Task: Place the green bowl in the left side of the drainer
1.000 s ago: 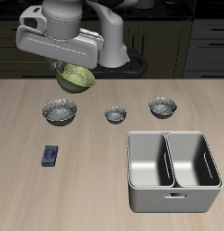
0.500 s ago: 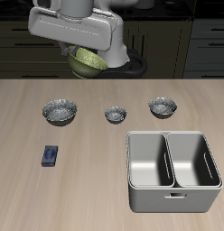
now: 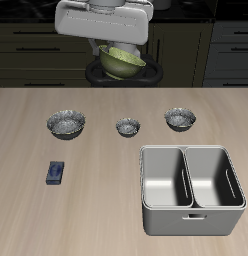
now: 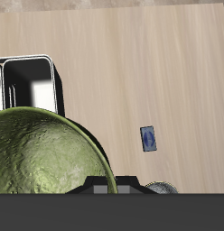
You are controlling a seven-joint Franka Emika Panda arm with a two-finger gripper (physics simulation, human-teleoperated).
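1. The green bowl [image 3: 122, 62] is carried high above the back of the tabletop [image 3: 56, 215], clear of everything on it.
2. Three grey speckled bowls [image 3: 66, 123] [image 3: 128, 126] [image 3: 179, 119] are lined up farther back than the drainer [image 3: 191, 224].
3. Both drainer compartments are seen open from above.
4. A small blue object [image 3: 55, 173] lies well apart from the drainer.

Even, soft lighting; sharp renders, faint shadows.
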